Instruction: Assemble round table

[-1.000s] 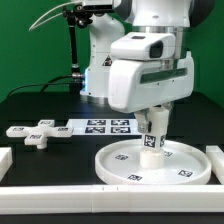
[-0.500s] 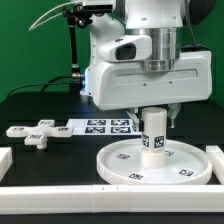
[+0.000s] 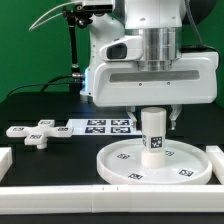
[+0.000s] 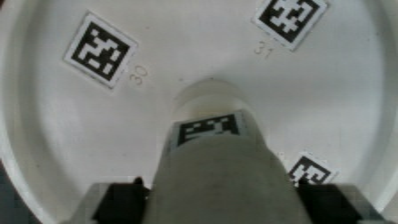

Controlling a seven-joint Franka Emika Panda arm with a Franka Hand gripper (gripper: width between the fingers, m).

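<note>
The large round white disc (image 3: 155, 162) lies flat on the black table at the exterior view's lower right, with small tags on its face. The short white cylinder leg (image 3: 153, 134) stands upright at the disc's centre, a tag on its side. My gripper (image 3: 153, 110) comes straight down over it and is shut on the leg's top, its fingers showing below the wide white hand. In the wrist view the leg (image 4: 217, 160) runs between the two black fingers (image 4: 123, 200) down to the disc (image 4: 178, 50). The cross-shaped foot (image 3: 36, 133) lies apart at the exterior view's left.
The marker board (image 3: 100, 125) lies behind the disc, near the robot's base. White border bars run along the front edge (image 3: 90, 196) and at the right (image 3: 216, 157) and left (image 3: 4, 160).
The hand has turned about the upright leg, from skewed to squarely facing the camera. The leg now stands a little straighter on the disc. The grip has not changed.
</note>
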